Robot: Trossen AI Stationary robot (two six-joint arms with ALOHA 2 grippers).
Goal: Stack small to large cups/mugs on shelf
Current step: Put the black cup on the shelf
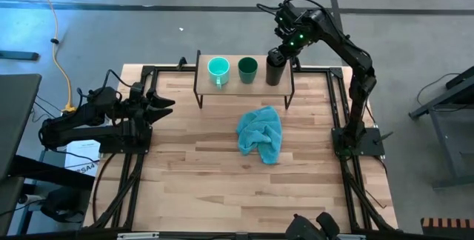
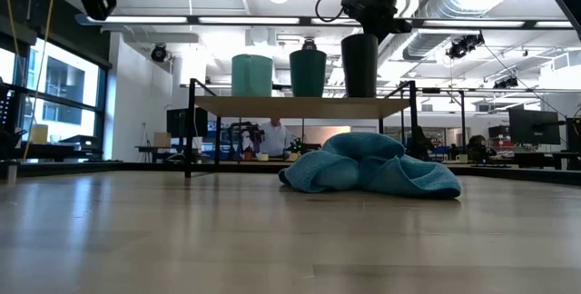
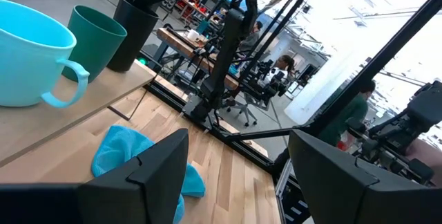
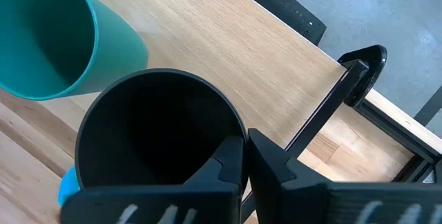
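We note three cups in a row on the shelf: turquoise mug, dark green cup, taller black cup, right gripper pinched together at its rim; left gripper spread apart, table's left edge.

Three cups stand in a row on the shelf at the table's far edge: mug at its left end, middle cup, tall cup at its right end. The cloth lies mid-table, before the shelf.
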